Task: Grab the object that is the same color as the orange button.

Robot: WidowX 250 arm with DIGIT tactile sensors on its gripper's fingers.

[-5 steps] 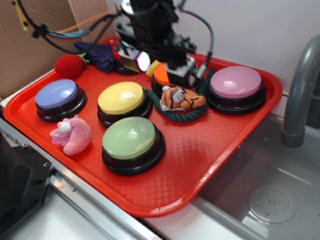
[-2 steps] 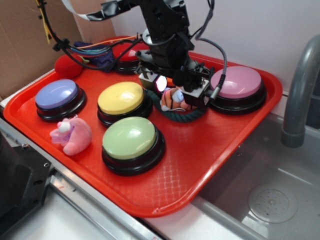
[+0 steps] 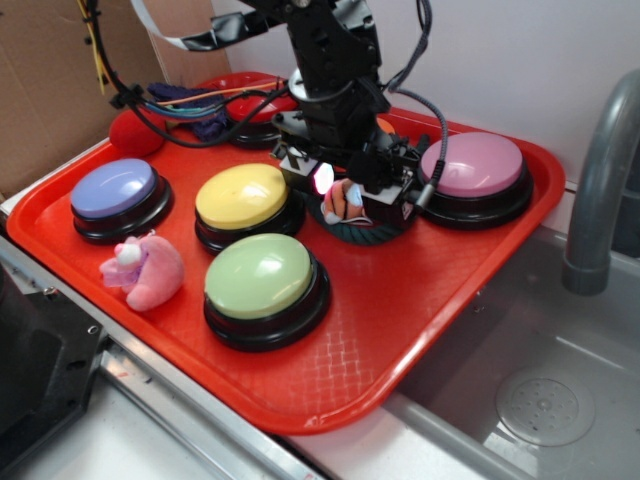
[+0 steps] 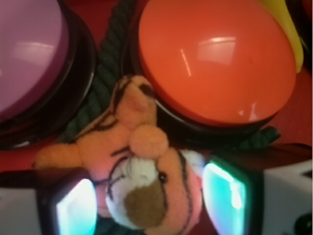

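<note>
Low over the red tray (image 3: 470, 260), gripper (image 4: 146, 205) open and holding nothing, one finger either side of the plush tiger (image 4: 139, 181) so as to close on it where lying just beside the orange button (image 4: 215, 58), on the dark rope ring (image 4: 105, 73).

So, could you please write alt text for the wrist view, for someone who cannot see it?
Close-up of a plush tiger, its head between the gripper's two glowing fingers. Right behind it sits the orange button; a pink button is at upper left, with dark green rope running between them.
</note>
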